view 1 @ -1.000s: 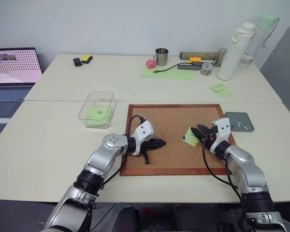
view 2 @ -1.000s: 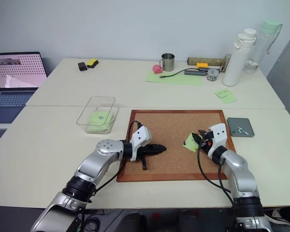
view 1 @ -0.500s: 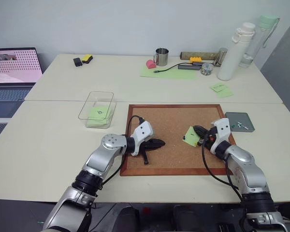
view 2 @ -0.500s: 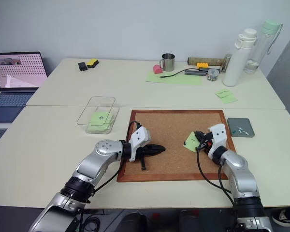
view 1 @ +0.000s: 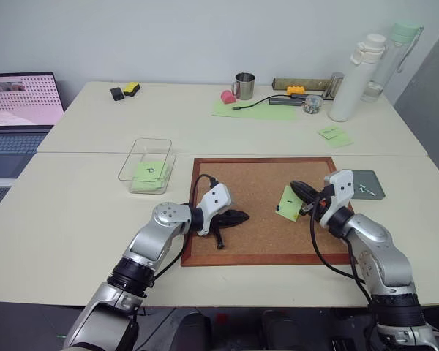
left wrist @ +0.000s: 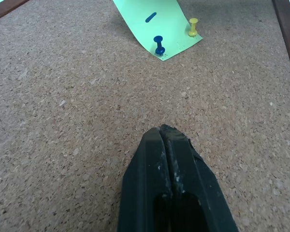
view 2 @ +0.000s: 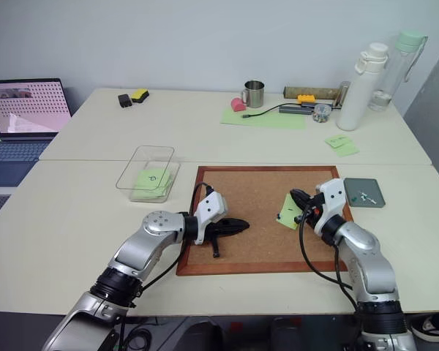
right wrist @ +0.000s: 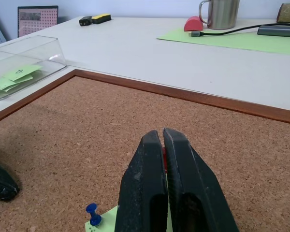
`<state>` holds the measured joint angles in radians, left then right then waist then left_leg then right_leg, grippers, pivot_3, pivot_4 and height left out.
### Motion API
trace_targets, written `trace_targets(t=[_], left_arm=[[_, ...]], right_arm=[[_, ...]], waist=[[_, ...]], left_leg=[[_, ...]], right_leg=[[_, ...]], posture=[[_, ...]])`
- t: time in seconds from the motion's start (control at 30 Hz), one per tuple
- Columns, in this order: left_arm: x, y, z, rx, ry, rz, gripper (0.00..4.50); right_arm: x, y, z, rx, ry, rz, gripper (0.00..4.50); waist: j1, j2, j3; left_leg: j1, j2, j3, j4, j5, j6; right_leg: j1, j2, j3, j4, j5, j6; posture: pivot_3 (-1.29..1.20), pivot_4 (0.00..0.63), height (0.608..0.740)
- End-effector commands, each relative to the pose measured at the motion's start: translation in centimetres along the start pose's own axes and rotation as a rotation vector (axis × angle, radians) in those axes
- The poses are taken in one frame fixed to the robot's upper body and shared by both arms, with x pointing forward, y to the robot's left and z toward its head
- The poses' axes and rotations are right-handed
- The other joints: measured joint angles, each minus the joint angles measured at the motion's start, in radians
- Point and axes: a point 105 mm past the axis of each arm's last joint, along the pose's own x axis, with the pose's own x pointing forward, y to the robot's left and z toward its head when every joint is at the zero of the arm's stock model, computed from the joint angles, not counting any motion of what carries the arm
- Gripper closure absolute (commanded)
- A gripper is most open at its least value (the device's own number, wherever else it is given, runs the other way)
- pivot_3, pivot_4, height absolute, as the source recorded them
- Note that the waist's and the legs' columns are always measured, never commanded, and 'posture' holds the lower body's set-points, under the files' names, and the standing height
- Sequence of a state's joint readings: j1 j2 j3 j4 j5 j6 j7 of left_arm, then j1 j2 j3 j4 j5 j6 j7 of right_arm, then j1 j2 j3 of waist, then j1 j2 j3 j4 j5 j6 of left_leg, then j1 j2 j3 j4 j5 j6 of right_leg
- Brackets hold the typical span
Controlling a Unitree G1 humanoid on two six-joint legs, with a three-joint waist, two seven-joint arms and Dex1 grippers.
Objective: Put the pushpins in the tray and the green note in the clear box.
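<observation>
On the right half of the corkboard (view 1: 260,212), centre-right of the head views, the green note (view 1: 287,203) stands lifted on edge. The right gripper (view 1: 301,191), its jaws closed tight, is at the note's upper edge; a trace of red between the jaws in the right wrist view suggests a red pushpin (right wrist: 163,158) is pinched there, though this cannot be confirmed. In the left wrist view a blue pushpin (left wrist: 159,45) stands through the note's lower corner and a yellow pushpin (left wrist: 193,26) stands through its other near corner. The note looks thin, light and limp, liable to tear if pulled against a pin; it is best taken by a free edge once unpinned. The pins are tiny, hard and slippery, best gripped by the plastic head. The left gripper (view 1: 236,216), jaws closed on nothing, rests low over mid-board. The tray (view 1: 363,183), right of the board, holds a few pins. The clear box (view 1: 147,165), left of the board, already contains green notes.
</observation>
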<state>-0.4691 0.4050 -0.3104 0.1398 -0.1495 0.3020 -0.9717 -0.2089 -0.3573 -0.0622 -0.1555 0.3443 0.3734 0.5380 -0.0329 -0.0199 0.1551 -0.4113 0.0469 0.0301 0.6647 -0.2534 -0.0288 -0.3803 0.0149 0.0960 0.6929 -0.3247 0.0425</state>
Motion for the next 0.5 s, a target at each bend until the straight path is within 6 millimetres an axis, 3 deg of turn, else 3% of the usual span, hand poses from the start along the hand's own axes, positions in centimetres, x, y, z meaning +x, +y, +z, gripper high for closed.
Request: trace_targets(t=[0.03, 0.33, 0.5], left_arm=[[-0.2, -0.1, -1.0, -0.009, 0.052, 0.002, 4.50], [-0.3, -0.2, -1.2, -0.015, 0.058, -0.003, 4.50], [-0.3, -0.3, -1.2, -0.018, 0.059, -0.006, 4.50]], right_arm=[[-0.8, -1.0, 1.9, -0.023, -0.051, -0.041, 4.46], [-2.4, -5.4, 3.2, -0.007, -0.066, -0.220, 4.46], [-4.2, -10.8, 3.5, -0.030, -0.031, -0.459, 4.46]], waist=[[0.000, 0.000, 0.000], [0.000, 0.000, 0.000], [0.000, 0.000, 0.000]], left_leg=[[0.000, 0.000, 0.000, 0.000, 0.000, 0.000], [0.000, 0.000, 0.000, 0.000, 0.000, 0.000], [0.000, 0.000, 0.001, 0.000, 0.000, 0.000]], right_leg=[[0.000, 0.000, 0.000, 0.000, 0.000, 0.000], [0.000, 0.000, 0.000, 0.000, 0.000, 0.000], [0.000, 0.000, 0.000, 0.000, 0.000, 0.000]], posture=[[0.00, 0.150, 0.740], [0.00, 0.150, 0.740], [0.00, 0.150, 0.740]])
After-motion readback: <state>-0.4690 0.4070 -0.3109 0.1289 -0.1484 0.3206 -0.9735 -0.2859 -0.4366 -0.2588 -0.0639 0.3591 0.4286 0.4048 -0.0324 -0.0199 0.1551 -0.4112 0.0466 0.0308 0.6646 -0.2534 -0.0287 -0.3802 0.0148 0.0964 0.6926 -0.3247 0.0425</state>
